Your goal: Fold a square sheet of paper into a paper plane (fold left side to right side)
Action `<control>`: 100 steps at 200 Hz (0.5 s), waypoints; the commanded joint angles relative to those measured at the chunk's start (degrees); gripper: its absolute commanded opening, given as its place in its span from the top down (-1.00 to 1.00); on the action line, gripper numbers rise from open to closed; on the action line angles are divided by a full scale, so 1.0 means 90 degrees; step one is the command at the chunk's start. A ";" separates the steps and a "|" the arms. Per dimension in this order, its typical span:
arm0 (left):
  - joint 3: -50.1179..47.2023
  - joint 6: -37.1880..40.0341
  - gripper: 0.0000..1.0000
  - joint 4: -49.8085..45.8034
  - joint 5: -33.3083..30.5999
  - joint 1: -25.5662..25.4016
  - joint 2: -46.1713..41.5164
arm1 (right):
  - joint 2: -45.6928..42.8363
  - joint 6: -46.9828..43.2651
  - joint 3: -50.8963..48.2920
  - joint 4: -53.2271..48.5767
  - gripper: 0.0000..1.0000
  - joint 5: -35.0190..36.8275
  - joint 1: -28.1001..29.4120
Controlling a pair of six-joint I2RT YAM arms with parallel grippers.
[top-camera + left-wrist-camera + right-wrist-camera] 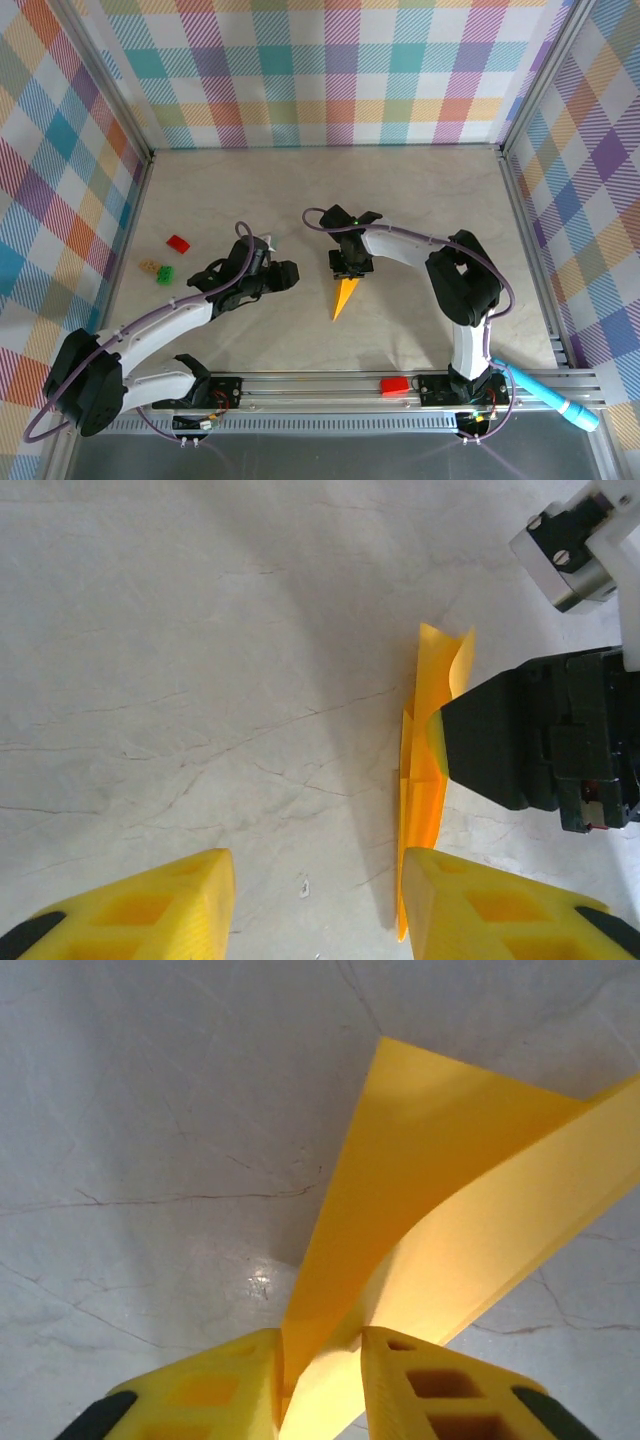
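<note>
The yellow-orange paper is folded into a narrow pointed paper plane point(345, 297) lying mid-table, its tip toward the near edge. My right gripper point(351, 266) is closing on its wide far end. In the right wrist view the two flaps of the paper plane point(440, 1190) spread out from between the closing fingers of the right gripper point(320, 1380). My left gripper point(285, 272) stands open just left of the plane. In the left wrist view the left gripper point(318, 910) has bare table between its fingers, and the paper plane point(425, 780) runs beside its right finger point(480, 910).
A red block point(178, 242), a tan block point(149, 266) and a green block point(164, 273) lie at the left. Another red block point(394, 385) sits on the front rail. A light blue pen-like cylinder point(545, 395) lies at the near right. Plaid walls enclose the table.
</note>
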 commanded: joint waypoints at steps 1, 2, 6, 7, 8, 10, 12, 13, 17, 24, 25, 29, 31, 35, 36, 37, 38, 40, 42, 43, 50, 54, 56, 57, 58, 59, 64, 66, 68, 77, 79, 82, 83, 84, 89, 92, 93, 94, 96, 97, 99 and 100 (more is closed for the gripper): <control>0.0583 0.0751 0.03 -0.0687 -0.0311 0.0078 -0.0302 | -0.0452 0.0051 -0.0197 -0.0063 0.74 0.0142 0.0015; 0.0597 0.0782 0.03 -0.0713 -0.0323 0.0083 -0.0312 | -0.0471 0.0048 -0.0209 -0.0063 0.74 0.0144 0.0015; 0.0689 0.0888 0.02 -0.0786 -0.0372 0.0089 -0.0337 | -0.0550 0.0059 -0.0255 -0.0037 0.80 0.0159 0.0014; 0.0709 0.0914 0.02 -0.0811 -0.0388 0.0089 -0.0344 | -0.0550 0.0059 -0.0255 -0.0037 0.80 0.0159 0.0014; 0.0729 0.0941 0.02 -0.0833 -0.0401 0.0088 -0.0353 | -0.0568 0.0062 -0.0272 -0.0025 0.81 0.0162 0.0014; 0.0768 0.0993 0.01 -0.0872 -0.0422 0.0088 -0.0366 | -0.0599 0.0069 -0.0293 -0.0017 0.83 0.0167 0.0007; 0.0807 0.1048 0.01 -0.0913 -0.0450 0.0088 -0.0387 | -0.0626 0.0065 -0.0311 -0.0010 0.85 0.0165 0.0005; 0.0827 0.1076 0.01 -0.0928 -0.0461 0.0088 -0.0393 | -0.0650 0.0075 -0.0320 -0.0002 0.86 0.0165 0.0000; 0.0905 0.1186 0.00 -0.1000 -0.0513 0.0088 -0.0431 | -0.0718 0.0089 -0.0372 0.0022 0.90 0.0174 -0.0012; 0.1031 0.1357 -0.03 -0.1097 -0.0594 0.0102 -0.0478 | -0.0860 0.0117 -0.0465 0.0067 0.95 0.0166 -0.0039; 0.1051 0.1387 -0.03 -0.1113 -0.0601 0.0105 -0.0488 | -0.0879 0.0115 -0.0480 0.0070 0.95 0.0160 -0.0041; 0.1117 0.1499 -0.05 -0.1141 -0.0634 0.0107 -0.0502 | -0.0962 0.0137 -0.0546 0.0110 0.97 0.0148 -0.0066; 0.1141 0.1543 -0.06 -0.1161 -0.0644 0.0115 -0.0518 | -0.1005 0.0139 -0.0577 0.0134 0.99 0.0139 -0.0077; 0.1215 0.1668 -0.08 -0.1177 -0.0648 0.0122 -0.0558 | -0.1120 0.0155 -0.0657 0.0183 1.00 0.0113 -0.0106; 0.1221 0.1694 -0.09 -0.1178 -0.0648 0.0124 -0.0562 | -0.1120 0.0155 -0.0657 0.0183 1.00 0.0113 -0.0106; 0.1239 0.1727 -0.09 -0.1178 -0.0648 0.0126 -0.0569 | -0.1146 0.0158 -0.0679 0.0197 1.00 0.0110 -0.0109; 0.1262 0.1753 -0.09 -0.1178 -0.0648 0.0126 -0.0577 | -0.1169 0.0165 -0.0690 0.0208 1.00 0.0103 -0.0116; 0.1285 0.1802 -0.10 -0.1185 -0.0648 0.0134 -0.0583 | -0.1215 0.0168 -0.0732 0.0234 1.00 0.0086 -0.0126; 0.1320 0.1853 -0.11 -0.1187 -0.0648 0.0136 -0.0592 | -0.1266 0.0178 -0.0774 0.0263 1.00 0.0074 -0.0143; 0.1342 0.1879 -0.12 -0.1192 -0.0648 0.0141 -0.0604 | -0.1292 0.0180 -0.0796 0.0281 1.00 0.0066 -0.0152; 0.1444 0.2042 -0.15 -0.1207 -0.0665 0.0154 -0.0638 | -0.1489 0.0196 -0.0935 0.0392 1.00 -0.0006 -0.0209; 0.1513 0.2137 -0.19 -0.1207 -0.0677 0.0161 -0.0651 | -0.1600 0.0208 -0.1019 0.0448 1.00 -0.0057 -0.0249; 0.1540 0.2176 -0.21 -0.1207 -0.0682 0.0165 -0.0660 | -0.1665 0.0210 -0.1044 0.0485 1.00 -0.0083 -0.0269; 0.1555 0.2207 -0.22 -0.1207 -0.0684 0.0165 -0.0667 | -0.1692 0.0211 -0.1077 0.0504 1.00 -0.0096 -0.0284; 0.1567 0.2237 -0.23 -0.1207 -0.0686 0.0170 -0.0670 | -0.1725 0.0211 -0.1104 0.0523 1.00 -0.0112 -0.0301; 0.1578 0.2267 -0.25 -0.1207 -0.0686 0.0173 -0.0672 | -0.1756 0.0211 -0.1127 0.0548 1.00 -0.0130 -0.0309; 0.1649 0.2404 -0.31 -0.1207 -0.0702 0.0180 -0.0683 | -0.1914 0.0202 -0.1246 0.0654 1.00 -0.0209 -0.0361; 0.1677 0.2448 -0.33 -0.1207 -0.0703 0.0184 -0.0690 | -0.1978 0.0194 -0.1293 0.0697 1.00 -0.0246 -0.0380; 0.1704 0.2517 -0.35 -0.1207 -0.0706 0.0185 -0.0692 | -0.2040 0.0202 -0.1347 0.0745 1.00 -0.0280 -0.0411; 0.1821 0.2775 -0.43 -0.1221 -0.0737 0.0195 -0.0692 | -0.2338 0.0220 -0.1599 0.0981 1.00 -0.0469 -0.0554; 0.1854 0.2834 -0.44 -0.1223 -0.0736 0.0203 -0.0685 | -0.2401 0.0220 -0.1658 0.1035 1.00 -0.0536 -0.0592; 0.1890 0.2937 -0.46 -0.1236 -0.0732 0.0205 -0.0679 | -0.2500 0.0221 -0.1731 0.1134 1.00 -0.0611 -0.0647; 0.1906 0.2973 -0.47 -0.1241 -0.0729 0.0205 -0.0676 | -0.2515 0.0216 -0.1767 0.1175 1.00 -0.0653 -0.0668; 0.1918 0.3016 -0.47 -0.1244 -0.0718 0.0205 -0.0675 | -0.2556 0.0213 -0.1805 0.1210 1.00 -0.0693 -0.0679; 0.1977 0.3298 -0.48 -0.1239 -0.0652 0.0214 -0.0660 | -0.2740 0.0215 -0.1964 0.1380 1.00 -0.0851 -0.0791; 0.1996 0.3464 -0.51 -0.1223 -0.0580 0.0215 -0.0655 | -0.2839 0.0219 -0.2068 0.1486 1.00 -0.0970 -0.0853; 0.2007 0.3520 -0.51 -0.1225 -0.0565 0.0215 -0.0654 | -0.2870 0.0220 -0.2097 0.1522 1.00 -0.0989 -0.0874; 0.2018 0.3572 -0.52 -0.1221 -0.0548 0.0215 -0.0654 | -0.2905 0.0225 -0.2136 0.1555 1.00 -0.1032 -0.0894; 0.2028 0.3651 -0.54 -0.1213 -0.0525 0.0215 -0.0654 | -0.2973 0.0227 -0.2200 0.1626 1.00 -0.1094 -0.0933; 0.2038 0.3696 -0.55 -0.1210 -0.0513 0.0215 -0.0654 | -0.2990 0.0228 -0.2236 0.1660 1.00 -0.1143 -0.0957; 0.2053 0.3786 -0.57 -0.1208 -0.0499 0.0215 -0.0654 | -0.3060 0.0230 -0.2298 0.1730 1.00 -0.1229 -0.1003; 0.2060 0.3828 -0.58 -0.1208 -0.0496 0.0215 -0.0654 | -0.3102 0.0230 -0.2329 0.1766 1.00 -0.1269 -0.1026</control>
